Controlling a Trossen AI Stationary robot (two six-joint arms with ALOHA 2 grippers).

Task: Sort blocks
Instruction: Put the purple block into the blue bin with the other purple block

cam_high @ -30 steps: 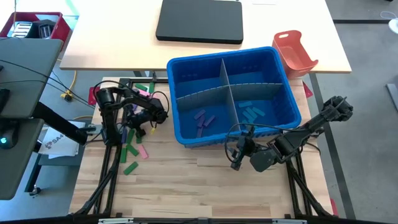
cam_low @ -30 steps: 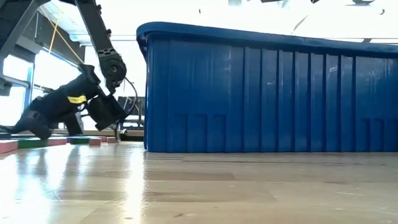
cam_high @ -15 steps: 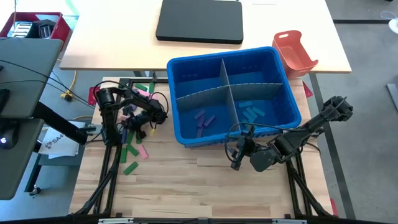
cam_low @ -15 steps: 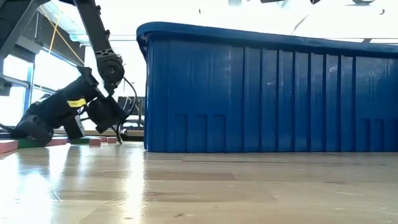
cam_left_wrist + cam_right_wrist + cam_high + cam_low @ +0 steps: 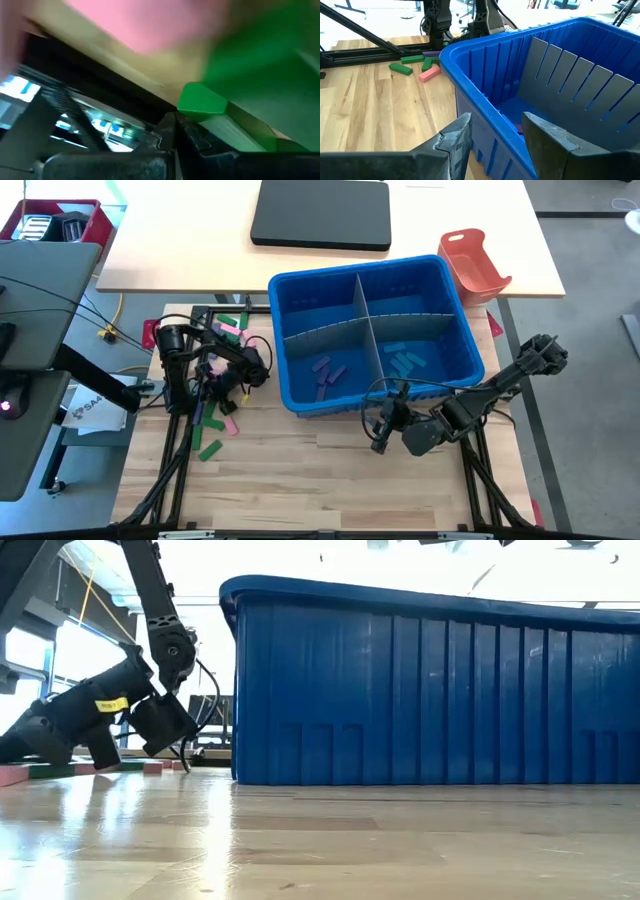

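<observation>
Sorting stood partly complete. The blue bin, split into four compartments by grey slotted dividers, already contained purple blocks in the near-left compartment and blue blocks in the near-right one; both far compartments appeared to hold nothing. Green blocks and pink blocks remained scattered on the wooden table to the left of the bin, with further pieces near the table's far-left edge.

The left gripper was lowered among that loose cluster, close to the table surface. Its fingers were pressed together; the left wrist view showed a green block and a pink block directly ahead of them, but whether either was pinched could not be determined. The right gripper waited near the bin's front wall, fingers spread and holding nothing.

Judged from this layout, the green and pink pieces were still to be transferred, presumably one colour to each vacant compartment.
</observation>
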